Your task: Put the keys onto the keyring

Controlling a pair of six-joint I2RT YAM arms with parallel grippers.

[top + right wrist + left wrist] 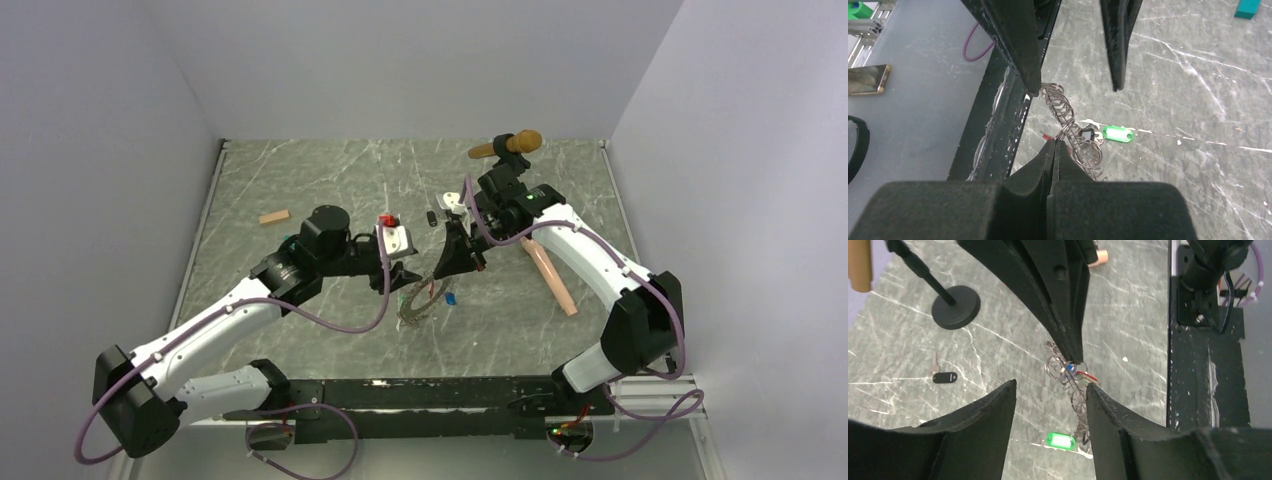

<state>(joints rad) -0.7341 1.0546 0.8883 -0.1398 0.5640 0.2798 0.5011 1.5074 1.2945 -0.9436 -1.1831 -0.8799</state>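
The keyring [418, 303] is a limp coil of thin grey wire loops hanging above the table between the arms. It also shows in the left wrist view [1075, 390] and the right wrist view [1064, 112]. My right gripper [447, 272] [1054, 143] is shut on a loop of it, with a red tag [1088, 375] and a blue bit beside the tips. A green-tagged key [1060, 441] [1117, 133] lies at the ring's end. A black-tagged key [944, 377] [431, 217] lies apart. My left gripper [403, 276] [1050, 390] is open just above the ring, holding nothing.
A blue tag [451, 298] lies right of the ring. A black microphone-stand base [955, 306] and its microphone [510, 145] stand at the back. A pink microphone [550, 275] lies at right, a tan block [274, 216] at left, a teal block [1248, 7] further off. A small red thing [387, 220] sits by the left wrist.
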